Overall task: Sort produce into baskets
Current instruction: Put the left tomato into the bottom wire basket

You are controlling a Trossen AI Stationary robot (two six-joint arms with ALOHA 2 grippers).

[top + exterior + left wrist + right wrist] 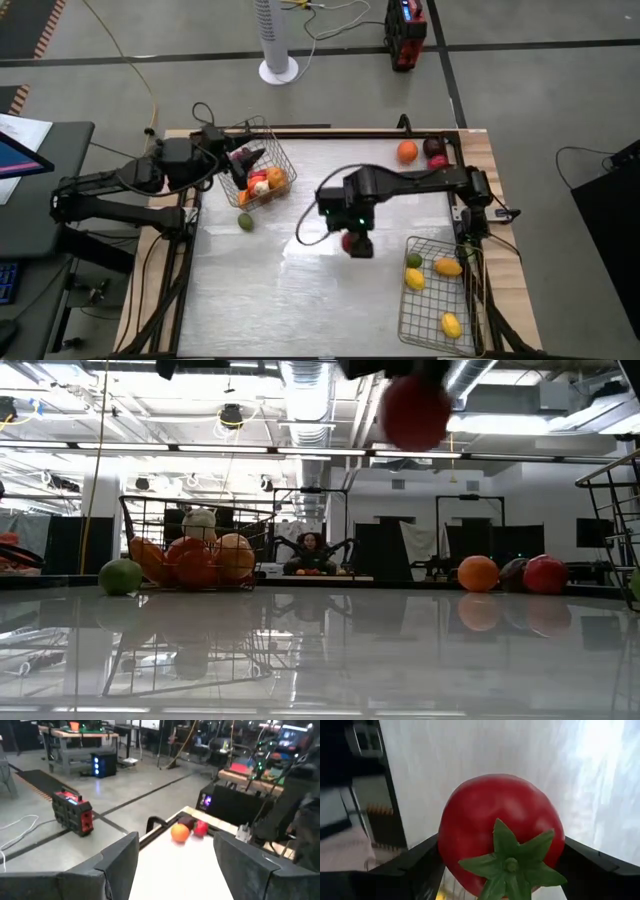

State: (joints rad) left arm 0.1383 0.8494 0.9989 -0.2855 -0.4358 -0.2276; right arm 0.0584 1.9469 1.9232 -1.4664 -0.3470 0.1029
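The right gripper (357, 243) hangs above the middle of the table (300, 310), its fingers clamped on a red tomato (501, 831) held clear of the surface. The left gripper (243, 160) sits over the far-left basket (272, 150), jaws apart and empty. That basket holds orange, red and white produce; a green lime (245, 221) lies just beside it. The near-right basket (425, 310) holds yellow lemons (451, 325). An orange (406, 151) and dark red pieces rest at the far right.

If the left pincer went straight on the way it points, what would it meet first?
Probably nothing on the table; it would pass above the orange near the table's far edge, though depth is unclear. The left pincer is open.
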